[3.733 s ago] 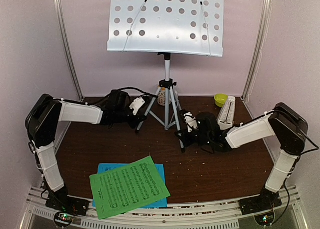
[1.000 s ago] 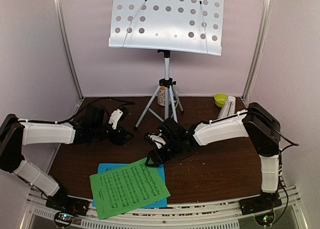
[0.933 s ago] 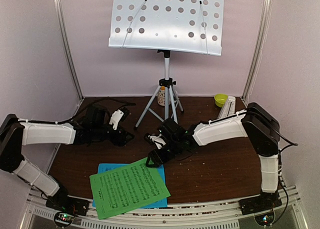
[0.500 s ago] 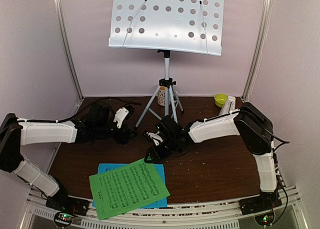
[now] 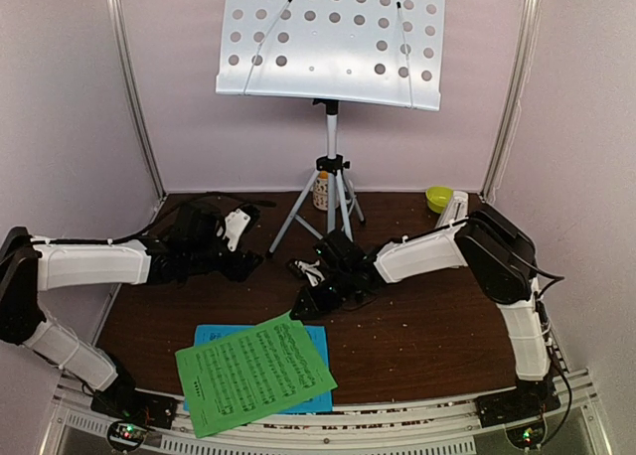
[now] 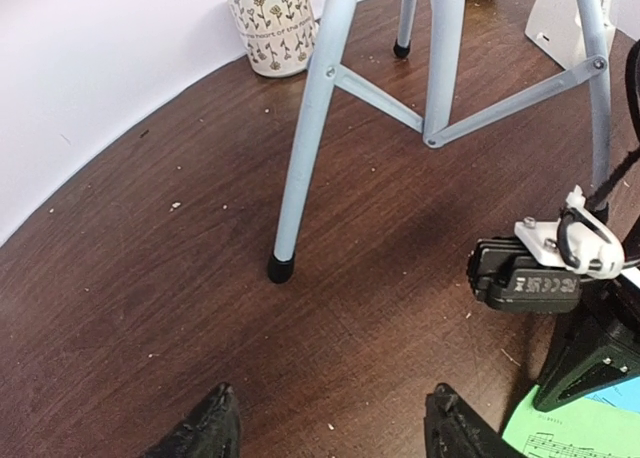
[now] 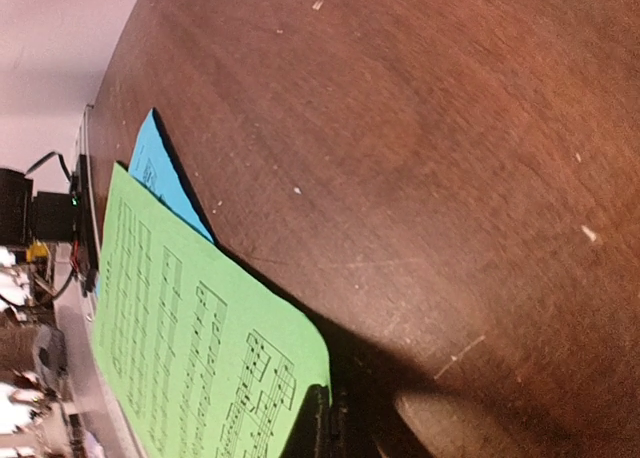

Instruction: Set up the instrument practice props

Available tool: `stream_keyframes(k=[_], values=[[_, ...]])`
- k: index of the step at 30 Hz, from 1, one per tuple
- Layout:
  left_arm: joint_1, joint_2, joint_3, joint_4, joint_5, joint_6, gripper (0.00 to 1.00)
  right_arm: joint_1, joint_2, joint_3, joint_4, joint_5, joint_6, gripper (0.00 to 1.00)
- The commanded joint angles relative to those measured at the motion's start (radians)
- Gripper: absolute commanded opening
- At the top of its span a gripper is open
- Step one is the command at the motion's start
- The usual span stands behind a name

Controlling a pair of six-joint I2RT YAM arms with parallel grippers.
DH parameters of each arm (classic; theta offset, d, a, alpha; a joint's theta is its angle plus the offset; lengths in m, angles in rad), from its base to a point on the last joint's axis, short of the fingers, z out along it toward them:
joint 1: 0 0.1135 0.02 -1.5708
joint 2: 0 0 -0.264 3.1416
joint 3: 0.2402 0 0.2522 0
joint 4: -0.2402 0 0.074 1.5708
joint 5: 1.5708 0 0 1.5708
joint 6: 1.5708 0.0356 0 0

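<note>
The right gripper (image 5: 303, 309) pinches a corner of one green sheet (image 5: 253, 371) atop one blue sheet (image 5: 212, 333) (left gripper (image 6: 330, 428) spread, empty).

Open wood at near right of table (image 5: 427, 341). Centre-back barred by splayed legs of tripod (image 5: 331, 167); mug (image 6: 270, 33) tucked behind them at the wall. Back-right corner crowded: bowl (image 5: 438, 197), metronome (image 5: 449, 209) just beside. Right arm (image 5: 422, 256) and left arm (image 5: 94, 264) low across mid-table, narrow gap between tips. Near left covered by green sheet (image 5: 255, 372) over blue sheet (image 5: 209, 333).
</note>
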Motion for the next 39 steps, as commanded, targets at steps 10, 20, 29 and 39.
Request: stream_keyframes(k=[10,20,29,39], values=[[0.023,-0.007,0.006,0.083,0.141,-0.086,0.81,-0.086,-0.344,-0.383,0.341,0.087,-0.003,0.0],[0.17,-0.095,-0.136,0.357,0.479,-0.201,0.98,-0.098,-0.662,-0.628,0.402,0.163,-0.307,0.0],[0.233,-0.059,-0.221,0.494,0.731,-0.227,0.98,-0.098,-0.876,-0.787,0.488,0.188,-0.397,0.0],[0.27,0.014,-0.395,0.798,0.744,-0.278,0.98,-0.097,-1.061,-0.878,0.479,0.201,-0.458,0.0]])
